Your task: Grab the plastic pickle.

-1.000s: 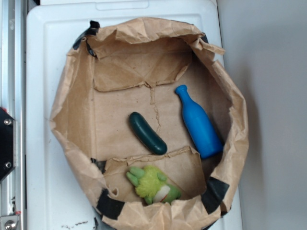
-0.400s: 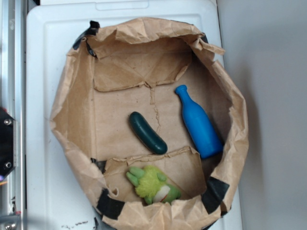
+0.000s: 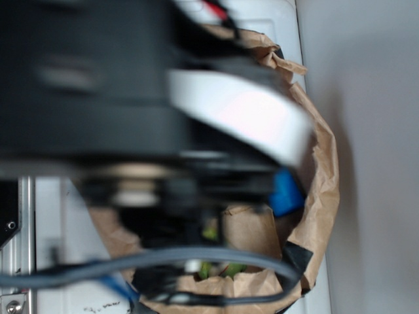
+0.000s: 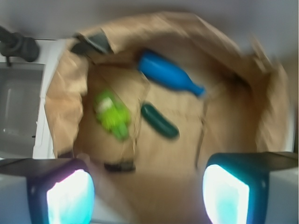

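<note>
In the wrist view the plastic pickle (image 4: 160,121), dark green and oblong, lies on the floor of the brown paper bag (image 4: 243,121), between the blue bottle (image 4: 169,74) and the lime-green plush toy (image 4: 112,114). My gripper (image 4: 147,196) hangs open above the bag's near rim, its two pale pads (image 4: 70,196) wide apart with nothing between them, well short of the pickle. In the exterior view the blurred black arm (image 3: 98,98) covers most of the bag and hides the pickle.
The bag (image 3: 321,170) with rolled-down walls sits on a white lid (image 3: 288,16). A corner of the blue bottle (image 3: 286,194) and bits of the green plush (image 3: 216,268) show under the arm. A metal rail (image 3: 16,261) runs along the left.
The arm has swung in over the bag from the left, now blocking most of the exterior view. The pickle, bottle and plush lay uncovered before.
</note>
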Available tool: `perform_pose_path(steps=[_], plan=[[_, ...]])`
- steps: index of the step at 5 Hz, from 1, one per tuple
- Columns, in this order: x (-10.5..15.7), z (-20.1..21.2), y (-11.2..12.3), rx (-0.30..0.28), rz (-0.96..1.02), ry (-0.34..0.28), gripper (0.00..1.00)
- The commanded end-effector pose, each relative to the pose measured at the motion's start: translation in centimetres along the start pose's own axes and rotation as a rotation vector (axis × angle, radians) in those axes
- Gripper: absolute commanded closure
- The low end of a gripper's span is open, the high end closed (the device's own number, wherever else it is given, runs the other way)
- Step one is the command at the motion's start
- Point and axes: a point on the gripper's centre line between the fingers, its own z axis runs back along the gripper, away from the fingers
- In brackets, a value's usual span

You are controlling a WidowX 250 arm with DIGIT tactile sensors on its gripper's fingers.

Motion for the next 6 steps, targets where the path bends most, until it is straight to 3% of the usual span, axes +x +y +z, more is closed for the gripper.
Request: perform_pose_path(steps=[1, 4, 5, 6], plan=[[0.3, -1.0, 1.5, -0.048, -0.314, 0.047, 0.00], [0.3, -1.0, 1.5, -0.048, -0.314, 0.047, 0.00], [1.0, -5.0, 1.9, 0.032, -0.273, 0.018, 0.00], [0.8, -7.2, 2.8, 0.015, -0.305, -0.021, 0.00]])
